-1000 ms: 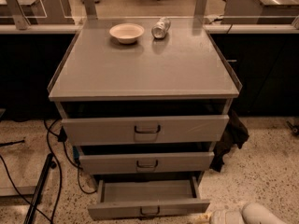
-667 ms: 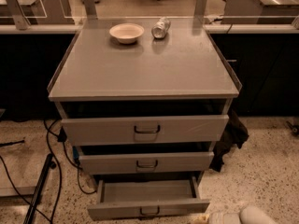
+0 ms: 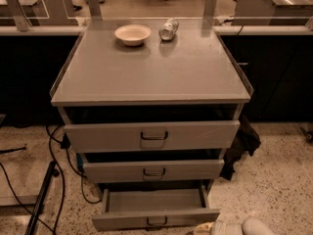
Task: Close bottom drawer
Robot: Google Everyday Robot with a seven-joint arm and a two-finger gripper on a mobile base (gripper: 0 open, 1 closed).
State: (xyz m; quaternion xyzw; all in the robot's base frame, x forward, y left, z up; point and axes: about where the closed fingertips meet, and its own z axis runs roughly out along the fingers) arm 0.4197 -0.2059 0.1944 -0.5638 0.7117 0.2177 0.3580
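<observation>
Cabinet [image 3: 151, 72] sits centre frame: grey metal, three stacked drawers, each pulled out by a different amount. Bottom drawer [image 3: 155, 218] is at lower centre of the frame and is out the furthest, with its inside floor in view. Its front panel is the shortest of the three. It has a small dark loop handle [image 3: 156, 222] at mid-panel, close to the lower frame edge. Middle drawer [image 3: 152, 171] sits above it, out a little, with a dark gap above its front. Top drawer [image 3: 151, 136] has the tallest front and is also slightly out, with a dark gap under the cabinet top.

Gripper [image 3: 222, 227] is at the bottom edge of the frame, right of centre, just beside the right end of the bottom drawer's front panel. Only a pale rounded part shows; the rest is cropped. It is clenched; cannot tell whether it touches the drawer front.

On the cabinet top, in the upper part of the frame, a pale bowl [image 3: 132, 34] sits left of centre. A metal can [image 3: 168, 29] lies on its side just right of the bowl, not touching it. Dark cables [image 3: 55, 170] run over the speckled floor [image 3: 274, 190] at lower left. A dark cloth-like bundle [image 3: 242, 143] sits against the cabinet's right side.
</observation>
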